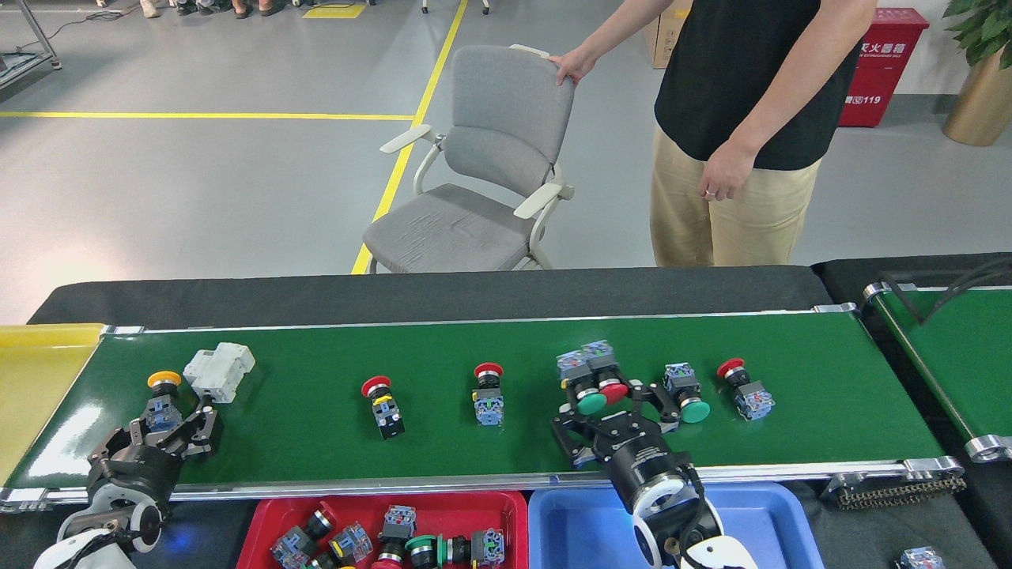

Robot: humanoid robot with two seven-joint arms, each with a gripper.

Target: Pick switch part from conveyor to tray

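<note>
Head view takes in the long green conveyor [332, 395] running left to right across the black desk [443, 294], with the red tray [261, 514] on the near side below it, a blue tray [759, 521] to its right and a yellow tray [39, 379] at the far left end. Behind the desk a person [743, 126] rests a hand on a grey chair [482, 174]. By my reckoning the job is partly done: several switch parts already lie jumbled in the red tray, while about seven more sit on the belt alongside a white plastic block [219, 371]. The left gripper [175, 423] has its jaws spread around the yellow-capped switch [162, 399] near the left end, not visibly clenched on it yet; that part lies with its long axis running near to far, cap pointing away. The right gripper [609, 415] holds its jaws wide just near a pair of switches [594, 378], green and red caps facing it, bodies pointing far. Neither part looks lifted, so both picks and the carry remain.
</note>
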